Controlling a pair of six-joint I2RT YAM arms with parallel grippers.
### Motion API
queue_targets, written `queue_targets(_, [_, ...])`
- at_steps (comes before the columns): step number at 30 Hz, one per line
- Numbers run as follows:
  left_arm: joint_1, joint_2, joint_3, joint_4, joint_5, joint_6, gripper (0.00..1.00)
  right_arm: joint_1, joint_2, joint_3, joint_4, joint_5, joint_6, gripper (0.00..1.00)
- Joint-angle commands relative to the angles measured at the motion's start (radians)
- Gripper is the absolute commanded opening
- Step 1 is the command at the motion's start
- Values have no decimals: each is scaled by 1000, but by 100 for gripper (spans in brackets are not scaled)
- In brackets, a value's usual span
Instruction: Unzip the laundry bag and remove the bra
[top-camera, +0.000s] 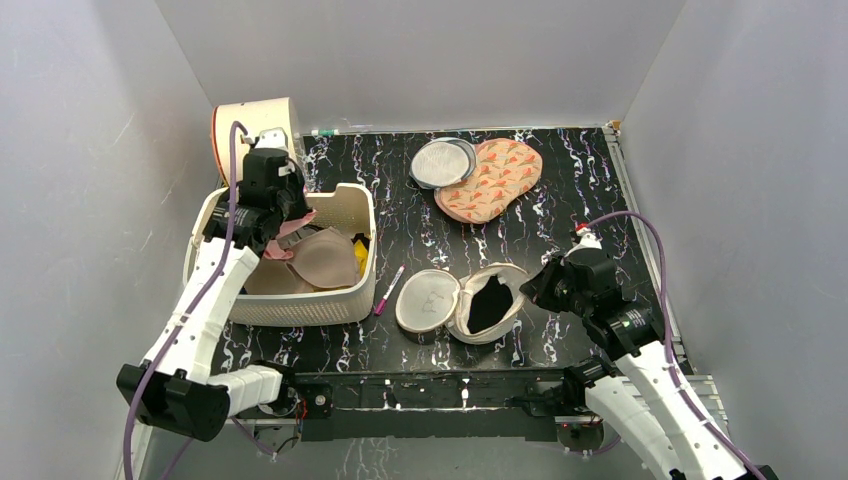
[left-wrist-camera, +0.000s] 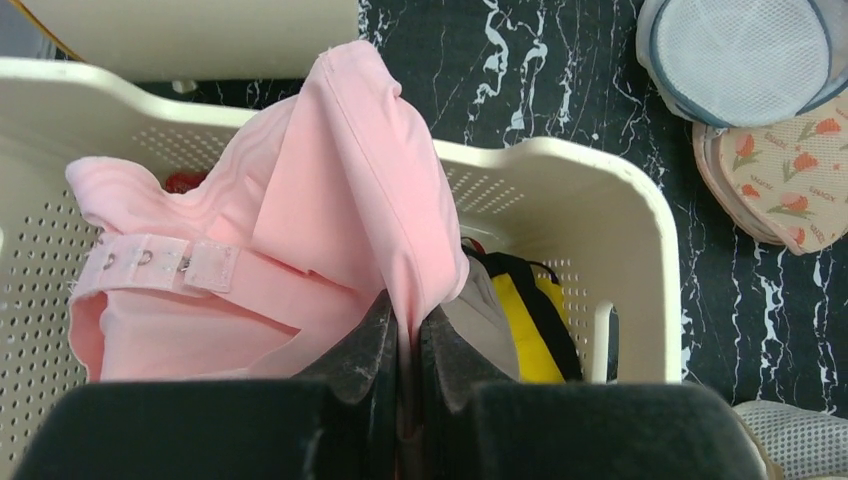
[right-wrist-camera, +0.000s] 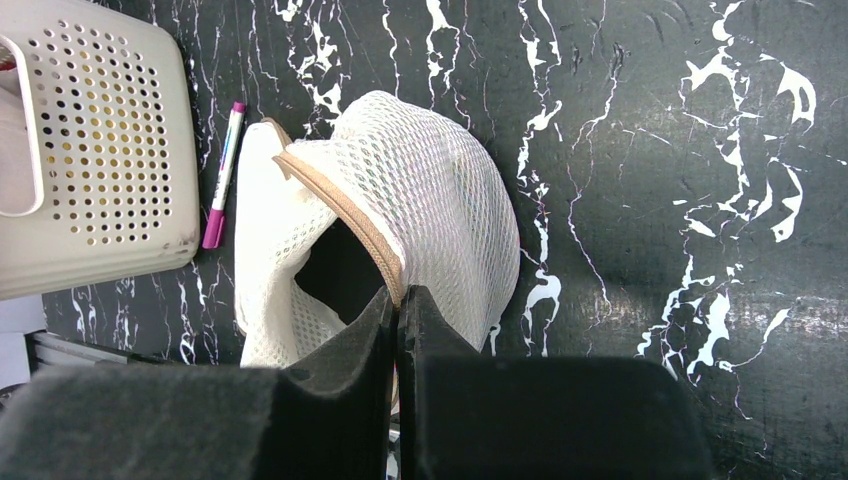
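Black marbled surface (top-camera: 560, 230) shows the job nearly done: laundry bag (top-camera: 430, 300) gapes unzipped at lower centre, right pincer (right-wrist-camera: 398, 300) clamped on its rim, while left pincer (left-wrist-camera: 408, 312) grips the pink bra (left-wrist-camera: 300, 220) over the basket (top-camera: 330, 302) at left, not yet let go.

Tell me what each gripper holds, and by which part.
Left gripper: the bra, by a fold of its pink fabric. Right gripper: the laundry bag, by its tan zipper rim.
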Motion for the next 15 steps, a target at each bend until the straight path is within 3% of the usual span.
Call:
queue_targets(1, [2,-72,-54,-54,37,-64,0,4,3,7,57,5,0,0])
queue_targets(4, [2,-131,-112,-52,97,-25,0,5,6,6,58,1,0,0])
queue_targets(8, [2,-180,-180,-42,316,6,0,5,12,6,63,-3,0,0])
queue_targets(15, [2,-207,-345,104,583,-130,0,4,17,16,61,-2,-4,0])
